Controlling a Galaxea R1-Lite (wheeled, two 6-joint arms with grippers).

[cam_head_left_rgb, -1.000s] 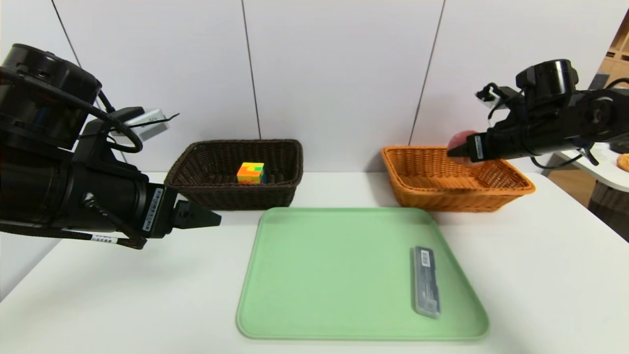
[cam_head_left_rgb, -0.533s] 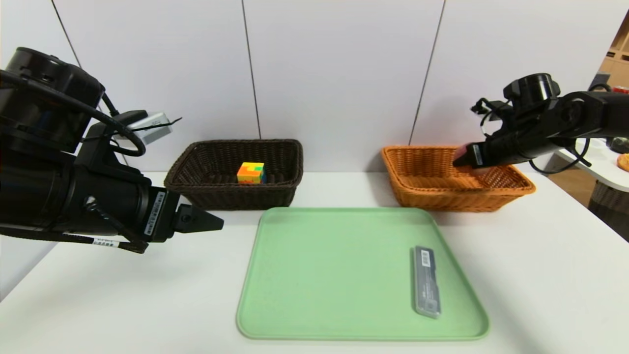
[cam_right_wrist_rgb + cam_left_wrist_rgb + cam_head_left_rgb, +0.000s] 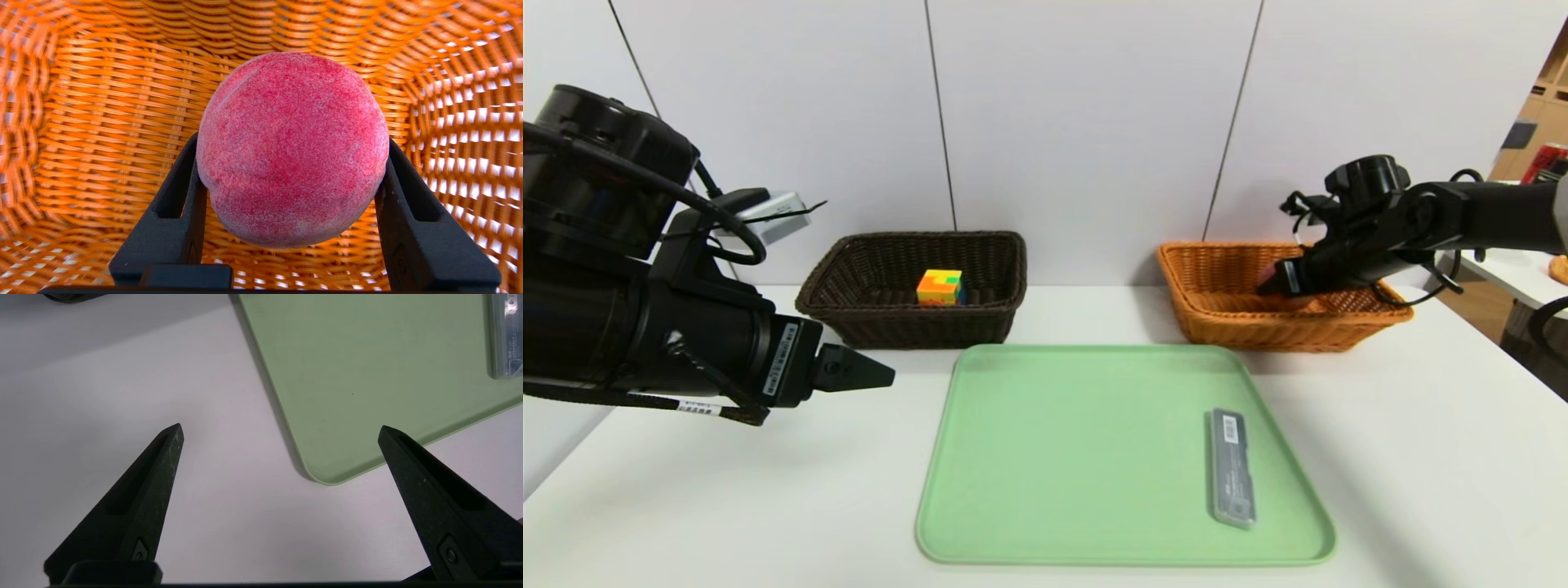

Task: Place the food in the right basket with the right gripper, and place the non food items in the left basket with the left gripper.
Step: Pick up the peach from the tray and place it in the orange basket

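A pink-red peach (image 3: 292, 149) sits clamped between the black fingers of my right gripper (image 3: 292, 139). That gripper (image 3: 1278, 282) is down inside the orange-tan right basket (image 3: 1225, 327), just above its woven floor (image 3: 102, 102); in the head view the peach is partly hidden behind the gripper. The orange, yellow and green puzzle cube (image 3: 939, 287) lies in the dark brown left basket (image 3: 849, 314). The grey case with a barcode sticker (image 3: 1230, 467) lies on the green tray's right side. My left gripper (image 3: 882, 377) hovers open and empty left of the tray, over the white table.
The green tray (image 3: 1054, 457) fills the middle of the white table (image 3: 1421, 457), in front of both baskets. A white panelled wall stands close behind the baskets. Another table edge (image 3: 1515, 282) shows at the far right.
My right gripper has come down with the peach from above the orange basket's rim into the basket. The left arm has barely moved.
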